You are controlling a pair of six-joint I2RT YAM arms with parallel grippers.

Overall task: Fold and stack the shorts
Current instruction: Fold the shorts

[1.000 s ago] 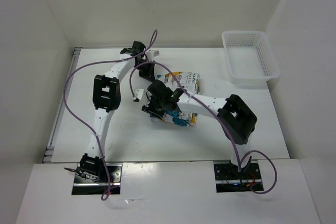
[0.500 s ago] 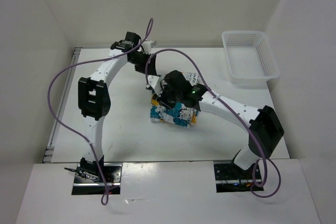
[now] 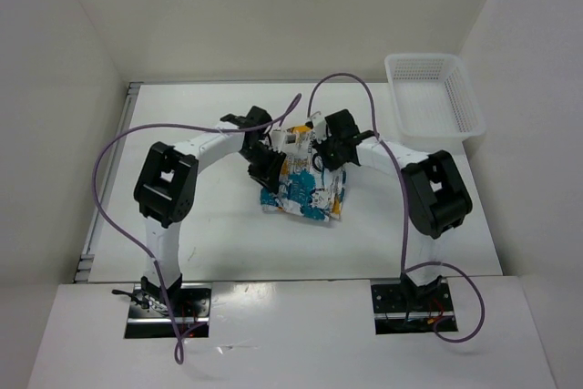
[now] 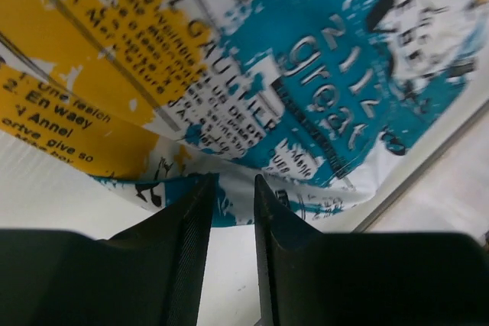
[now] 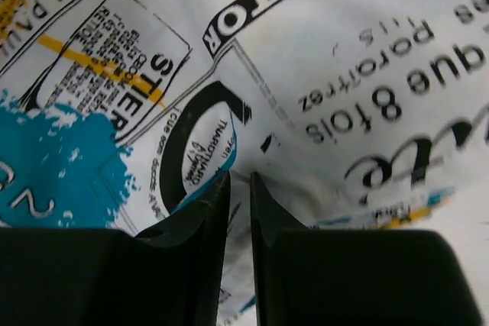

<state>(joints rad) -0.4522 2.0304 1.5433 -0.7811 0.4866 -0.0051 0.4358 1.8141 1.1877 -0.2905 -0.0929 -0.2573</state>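
The left gripper [image 4: 231, 182] has its jaws drawn in to a narrow slot, with a teal edge of the shorts [image 3: 310, 193] lying right at the tips. The right gripper [image 5: 239, 177] is narrower yet, its tips pressed into white printed cloth. Whether either one actually has fabric nipped, I cannot tell.

The shorts lie mid-table [image 3: 209, 234] as a partly folded bundle. Its near edge is mostly teal and the far part whiter, with yellow patches. The left gripper meets the bundle on its left side and the right gripper at its far right. The long axis seems to run roughly near to far, leaning a little. Waistband and leg ends can't be made out, so which way it points is unclear.

This looks like the folding step, with both grippers taking hold for another fold. Next they need a sure pinch on one layer each, then an even lift and carry across. The white mesh basket [image 3: 435, 134] stands well apart at the far right.
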